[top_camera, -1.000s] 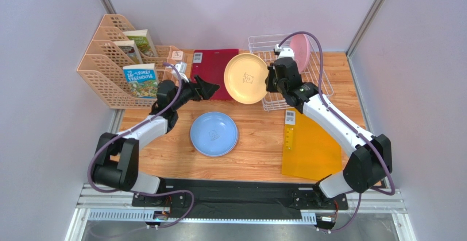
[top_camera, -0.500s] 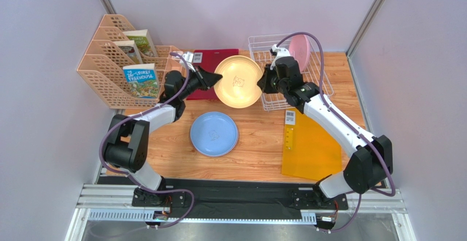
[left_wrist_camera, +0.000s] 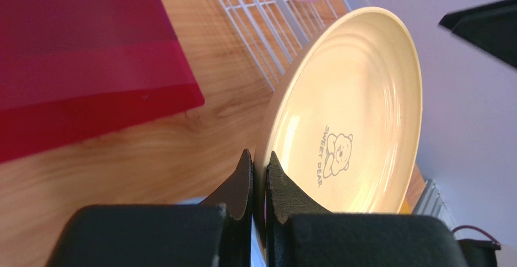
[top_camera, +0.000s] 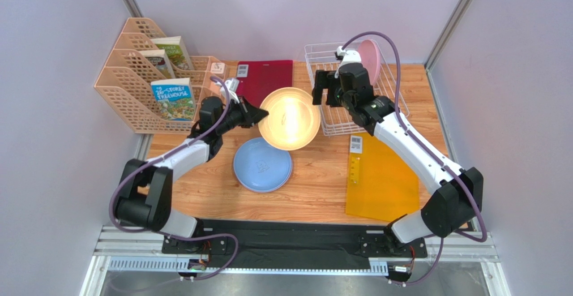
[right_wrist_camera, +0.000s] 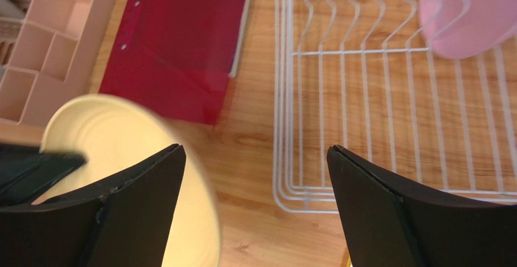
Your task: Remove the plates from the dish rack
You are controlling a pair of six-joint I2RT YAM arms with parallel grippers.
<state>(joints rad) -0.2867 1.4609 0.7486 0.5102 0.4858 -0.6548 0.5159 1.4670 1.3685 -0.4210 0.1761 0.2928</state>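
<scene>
The left fingers (left_wrist_camera: 244,182) are clenched on the near-left rim of the cream-yellow plate (left_wrist_camera: 346,115), one finger on its face and one on its back. They hold it tilted in the air with the printed bear mark facing up and to the right. Seen from above, this plate hangs over the middle of the wooden surface (top_camera: 316,188), just far of the blue plate (top_camera: 262,165), which lies flat on the surface, and just near of the red folder (top_camera: 265,81). The right fingers (right_wrist_camera: 370,188) stand spread wide with nothing between them, hovering just right of the cream-yellow plate's far-right rim. They are over the middle of the left edge of the white wire dish rack (right_wrist_camera: 340,52). Whether they touch the plate's edge cannot be told. The rack sits on the far right of the surface, and the pink plate (top_camera: 368,57) stands upright among the tines at its far right end. An orange-yellow folder (top_camera: 380,182) lies flat at the near right, partly under the right arm. Peach lattice file holders (top_camera: 128,88) with books in them stand at the far left, behind the left arm.
</scene>
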